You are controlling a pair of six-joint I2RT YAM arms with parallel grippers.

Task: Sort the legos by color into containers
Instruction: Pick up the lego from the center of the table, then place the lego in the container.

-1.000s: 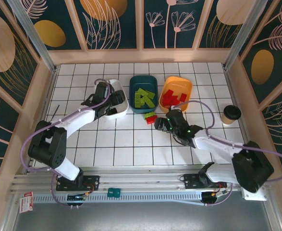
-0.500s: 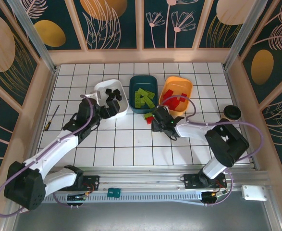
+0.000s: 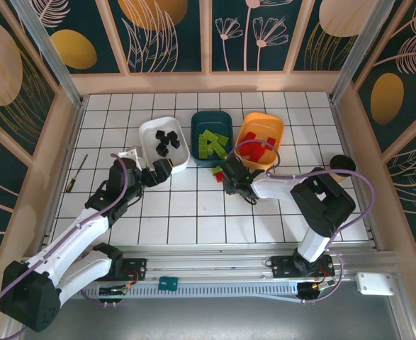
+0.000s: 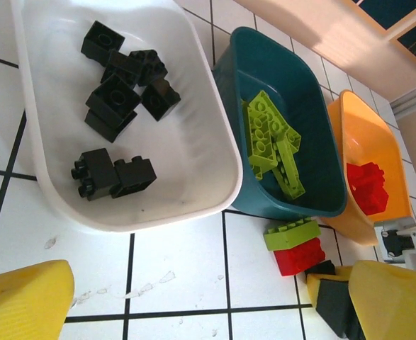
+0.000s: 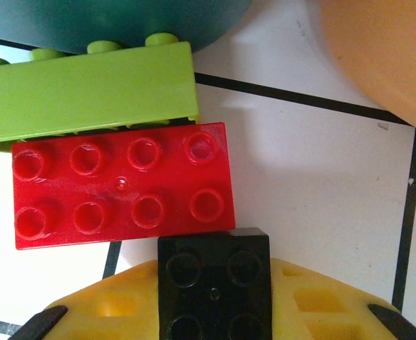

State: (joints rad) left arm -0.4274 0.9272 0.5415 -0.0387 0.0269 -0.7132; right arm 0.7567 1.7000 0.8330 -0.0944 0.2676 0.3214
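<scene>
Three bins stand in a row: white (image 3: 176, 160) with several black legos (image 4: 115, 99), dark teal (image 3: 212, 119) with lime green ones (image 4: 273, 142), orange (image 3: 260, 118) with red ones (image 4: 367, 188). In front of the teal bin lie a green oblong brick (image 5: 87, 95) and a red oblong brick (image 5: 122, 185), side by side. My right gripper (image 3: 228, 178) is shut on a square black brick (image 5: 215, 283) that touches the red one and rests on the table. My left gripper (image 3: 156, 173) hangs open and empty just in front of the white bin, its yellow fingers (image 4: 23, 301) wide apart.
A screwdriver (image 3: 75, 174) lies on the tiles at the left. A paper cup with a dark lid (image 3: 341, 164) stands at the right, behind the right arm. Wooden walls (image 3: 208, 81) ring the tiled table (image 3: 193, 212).
My left gripper has drawn back out of the white bin toward the near side. My right gripper has slid left up to the loose bricks and now grips the black one.
</scene>
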